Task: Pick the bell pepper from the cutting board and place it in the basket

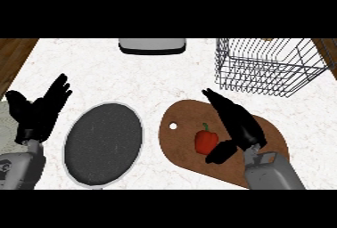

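Observation:
A red bell pepper (206, 140) with a green stem lies on the brown cutting board (183, 138) right of centre. My right hand (236, 122) hovers over the board just right of the pepper, fingers straight and pointing up-left, thumb (220, 153) spread below the pepper; it holds nothing. A wire basket (270, 67) stands at the back right, beyond the board. My left hand (39, 109) rests open at the left edge, fingers up.
A dark round pan (103, 144) with a pale rim lies left of the cutting board. A grey appliance (152, 45) sits at the back edge. Wooden edges border the counter at both upper corners.

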Robot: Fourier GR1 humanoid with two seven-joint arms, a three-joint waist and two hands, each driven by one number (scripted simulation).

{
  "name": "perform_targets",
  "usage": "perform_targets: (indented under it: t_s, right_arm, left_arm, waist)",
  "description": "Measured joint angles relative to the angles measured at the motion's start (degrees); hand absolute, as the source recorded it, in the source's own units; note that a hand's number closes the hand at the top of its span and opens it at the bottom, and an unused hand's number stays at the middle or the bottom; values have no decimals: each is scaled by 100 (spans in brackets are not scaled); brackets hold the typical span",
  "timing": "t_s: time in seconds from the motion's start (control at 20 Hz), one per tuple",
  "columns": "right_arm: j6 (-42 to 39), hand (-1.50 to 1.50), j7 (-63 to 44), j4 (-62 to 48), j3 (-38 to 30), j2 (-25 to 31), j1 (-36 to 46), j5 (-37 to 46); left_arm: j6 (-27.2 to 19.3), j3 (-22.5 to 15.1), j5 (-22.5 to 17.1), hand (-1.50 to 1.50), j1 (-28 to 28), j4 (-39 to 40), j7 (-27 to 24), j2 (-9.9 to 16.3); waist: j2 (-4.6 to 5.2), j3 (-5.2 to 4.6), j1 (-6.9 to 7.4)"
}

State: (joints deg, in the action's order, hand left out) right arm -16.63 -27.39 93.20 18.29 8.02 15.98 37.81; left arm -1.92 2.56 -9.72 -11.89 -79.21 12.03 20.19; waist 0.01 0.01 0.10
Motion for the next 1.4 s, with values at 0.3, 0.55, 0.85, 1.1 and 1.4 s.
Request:
perform_targets:
  t_s: [0.3, 0.55, 0.85, 1.1, 1.4]
  right_arm:
    - [-62, -150, 405, -136, -112, 26, -222, 209]
    - [-190, -150, 658, -32, -262, -25, -384, 154]
    - [-224, -150, 922, -70, -192, -208, -508, 239]
    - [-177, -150, 964, -35, -73, -272, -678, 525]
    - [47, -150, 1022, -303, 23, -349, -772, 969]
  left_arm:
    - [177, 195, 122, 0, 115, -3, -81, -92]
    - [176, 237, 266, 0, 59, -121, 90, -228]
    - [273, 362, 390, 0, 109, -135, 50, -302]
    - [369, 458, 484, 0, 149, -17, -101, -364]
    - [549, 605, 444, 0, 194, -182, 24, -332]
  waist:
    - [-1, 0, -5]
    - [-3, 0, -13]
    - [-2, 0, -10]
    - [-3, -1, -12]
    - [-4, -1, -5]
